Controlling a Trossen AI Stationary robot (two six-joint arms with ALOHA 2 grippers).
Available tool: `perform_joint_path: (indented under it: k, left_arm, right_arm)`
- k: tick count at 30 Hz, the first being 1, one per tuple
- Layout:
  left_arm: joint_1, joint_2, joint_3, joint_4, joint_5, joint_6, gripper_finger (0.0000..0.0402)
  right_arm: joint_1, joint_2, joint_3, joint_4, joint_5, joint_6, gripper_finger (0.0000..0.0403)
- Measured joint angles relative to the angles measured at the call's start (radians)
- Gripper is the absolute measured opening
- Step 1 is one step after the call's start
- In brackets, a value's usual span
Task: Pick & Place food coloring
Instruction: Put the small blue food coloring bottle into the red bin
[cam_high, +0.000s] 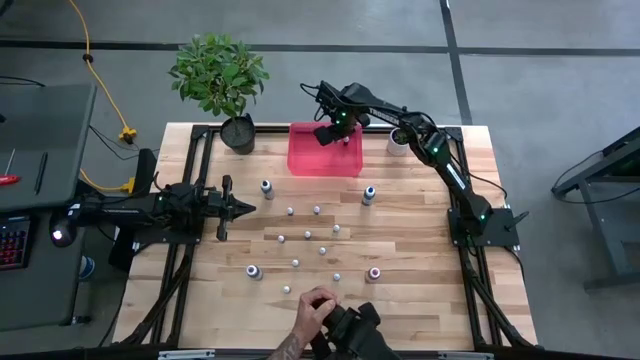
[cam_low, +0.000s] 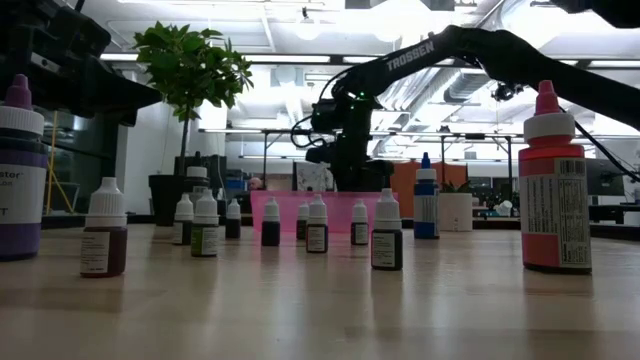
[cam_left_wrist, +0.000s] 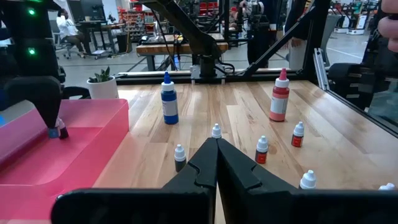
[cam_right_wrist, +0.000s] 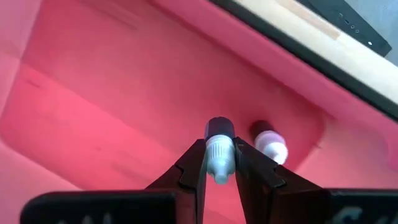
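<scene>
Right arm (cam_high: 440, 150) reaches from its base at the table's 3 o'clock edge up and across to 12 o'clock, wrist bent down over the pink bin (cam_high: 325, 160). Right gripper (cam_right_wrist: 221, 163) hangs inside the bin, fingers clamped on a small white-capped food coloring bottle (cam_right_wrist: 219, 149); a second small bottle (cam_right_wrist: 268, 142) lies on the bin floor just beside it. Left arm (cam_high: 150, 205) lies level at the 9 o'clock side, left gripper (cam_left_wrist: 216, 149) closed, tips pressed together and holding nothing. Potted plant (cam_high: 222, 80) stands at 11 o'clock, white pot (cam_high: 399, 142) at 1 o'clock beside the bin. Remaining bottles (cam_high: 310, 240) stand scattered mid-table. A person's hand (cam_high: 315, 310) rests at 6 o'clock.
</scene>
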Motion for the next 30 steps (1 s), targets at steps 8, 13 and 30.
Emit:
perform_joint_path:
  k: [8,13,30]
  left_arm:
    - [0.0,0.0,0.0,0.0,0.0,0.0,0.0]
    - [0.0,0.0,0.0,0.0,0.0,0.0,0.0]
    - [0.0,0.0,0.0,0.0,0.0,0.0,0.0]
  right_arm:
    - [-0.006,0.002,0.0,0.005,0.005,-0.001,0.0062]
    - [-0.007,0.014,0.0,0.006,-0.004,-0.001,0.0062]
    - [-0.011,0.019,0.0,0.006,-0.003,-0.009,0.0087]
